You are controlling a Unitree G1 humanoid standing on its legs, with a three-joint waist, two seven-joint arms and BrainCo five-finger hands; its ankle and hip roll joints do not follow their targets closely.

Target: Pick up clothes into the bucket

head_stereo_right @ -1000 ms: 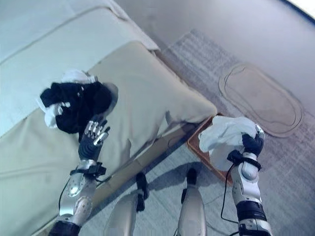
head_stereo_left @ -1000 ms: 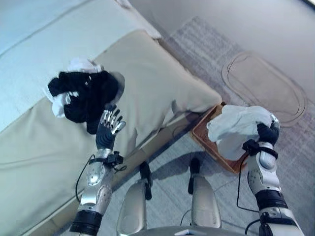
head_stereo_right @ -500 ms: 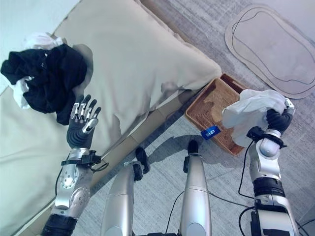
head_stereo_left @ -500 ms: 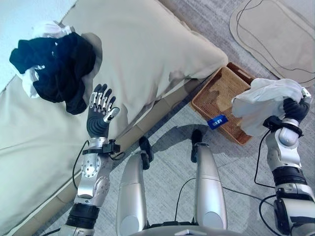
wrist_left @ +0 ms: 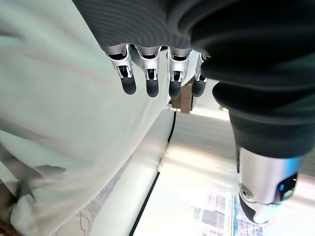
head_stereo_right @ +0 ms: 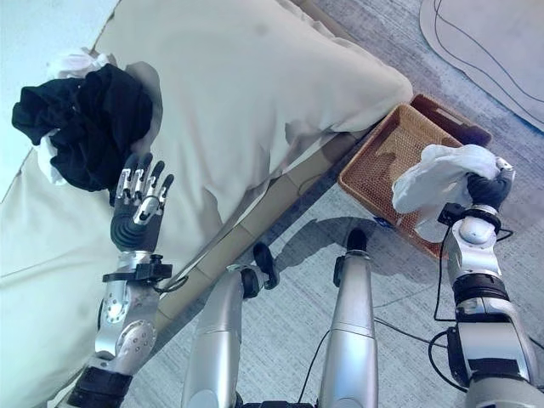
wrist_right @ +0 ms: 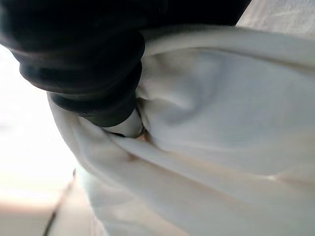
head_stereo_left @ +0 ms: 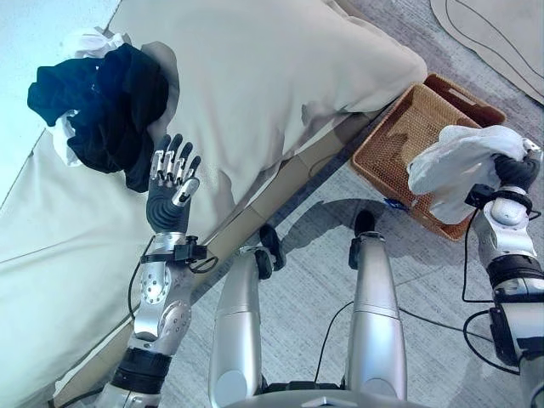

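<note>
Left eye view: the right hand (head_stereo_left: 517, 170) is holding a white garment (head_stereo_left: 459, 166) bunched in its fingers, which are curling round the cloth, as the right wrist view confirms with white fabric (wrist_right: 221, 123) pressing against the dark cover. The garment is hanging above the near corner of the wicker basket (head_stereo_left: 408, 127), which is sitting on the floor just beside the bed (head_stereo_left: 280, 76); it is not yet lying inside. The basket itself is appearing bare of clothes where its weave shows. The left hand (head_stereo_left: 168, 191) is hovering over the bed with fingers (wrist_left: 149, 86) straight and spread, holding nothing, near a heap of black clothes (head_stereo_left: 106, 106) mixed with white cloth (head_stereo_left: 89, 41). Judged from this layout, the task is sitting at an early stage: one garment is awaiting release into the basket, while the whole heap on the bed is remaining to be collected.
</note>
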